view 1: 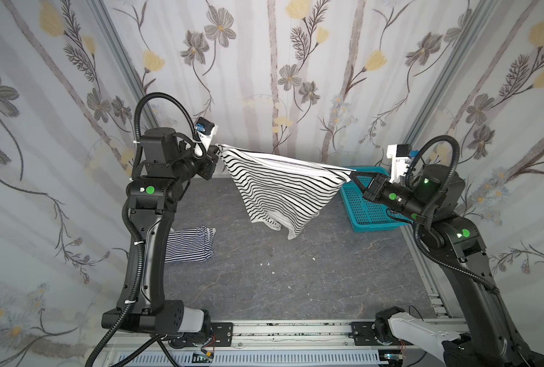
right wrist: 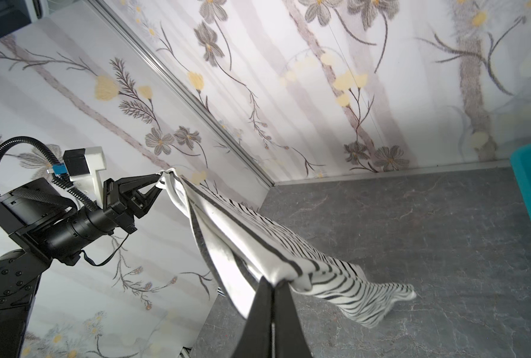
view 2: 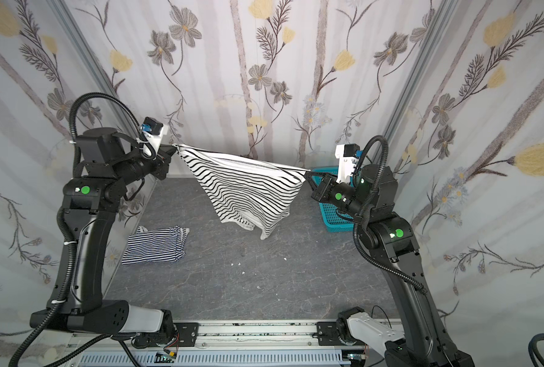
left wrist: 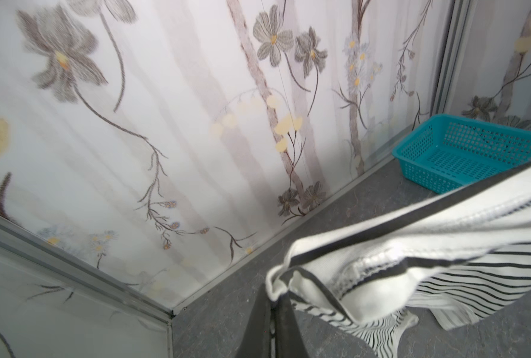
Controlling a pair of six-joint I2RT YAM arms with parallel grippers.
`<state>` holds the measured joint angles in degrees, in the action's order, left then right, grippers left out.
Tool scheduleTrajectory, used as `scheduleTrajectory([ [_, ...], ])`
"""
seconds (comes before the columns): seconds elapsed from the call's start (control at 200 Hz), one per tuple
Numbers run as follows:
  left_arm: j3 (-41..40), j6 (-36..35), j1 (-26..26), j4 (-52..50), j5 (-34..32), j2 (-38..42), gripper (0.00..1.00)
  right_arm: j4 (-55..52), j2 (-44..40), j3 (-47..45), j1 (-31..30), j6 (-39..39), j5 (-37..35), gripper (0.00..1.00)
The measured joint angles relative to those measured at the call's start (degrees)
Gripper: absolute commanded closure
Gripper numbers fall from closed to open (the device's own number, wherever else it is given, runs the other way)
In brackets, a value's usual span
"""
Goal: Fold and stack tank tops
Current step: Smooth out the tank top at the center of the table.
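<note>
A white tank top with narrow black stripes (view 1: pixel 280 190) (view 2: pixel 248 193) hangs stretched in the air between both arms above the grey table. My left gripper (view 1: pixel 217 149) (view 2: pixel 173 149) (left wrist: pixel 273 297) is shut on its left corner. My right gripper (view 1: pixel 350 175) (view 2: pixel 307 174) (right wrist: pixel 273 283) is shut on its right corner. The cloth sags to a point over the middle of the table, clear of the surface. The other tank top, with fine navy-and-white stripes (view 1: pixel 189 244) (view 2: pixel 156 244), lies folded on the table at the left, partly behind my left arm.
A teal perforated basket (view 1: pixel 369 213) (view 2: pixel 332 219) (left wrist: pixel 462 155) stands at the back right, partly behind my right arm. Floral curtain walls (view 1: pixel 264 63) close in the back and both sides. A metal rail (view 1: pixel 296 330) runs along the table's front edge.
</note>
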<state>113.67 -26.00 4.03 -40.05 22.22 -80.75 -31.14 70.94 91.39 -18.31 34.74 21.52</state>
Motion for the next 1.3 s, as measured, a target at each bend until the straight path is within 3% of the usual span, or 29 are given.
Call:
scheduleTrajectory([
  [0.225, 4.1, 5.5, 0.0, -0.9, 1.7, 3.5, 1.0, -6.2, -1.8, 9.4, -0.1, -1.5, -0.5, 1.0],
  [0.405, 6.4, 7.3, 0.0, -0.3, 2.0, 1.5, 1.0, -8.4, 2.4, 15.1, 1.4, -3.1, -1.8, 1.0],
  [0.66, 9.2, 8.0, 0.0, -1.6, 2.2, -12.8, 1.0, -10.0, 13.5, 15.6, 6.8, -4.8, -0.4, 1.0],
  [0.88, 21.0, 8.0, 0.0, -1.9, 0.4, -26.6, 1.0, -6.1, 23.6, 17.5, 8.7, -5.2, 2.6, 1.0],
  [0.999, 29.9, 9.0, -0.4, -2.2, -0.5, -32.7, 1.0, -7.1, 30.6, 25.1, 9.8, -5.8, 4.3, 1.0],
  [1.149, 32.5, 10.2, -0.8, -2.1, -0.7, -32.0, 1.0, -7.3, 34.3, 34.6, 10.0, -7.4, 7.2, 1.0],
  [1.299, 27.4, 10.4, -1.9, -1.1, -0.2, -27.8, 1.0, -6.3, 33.7, 34.5, 10.0, -8.2, 9.4, 1.0],
])
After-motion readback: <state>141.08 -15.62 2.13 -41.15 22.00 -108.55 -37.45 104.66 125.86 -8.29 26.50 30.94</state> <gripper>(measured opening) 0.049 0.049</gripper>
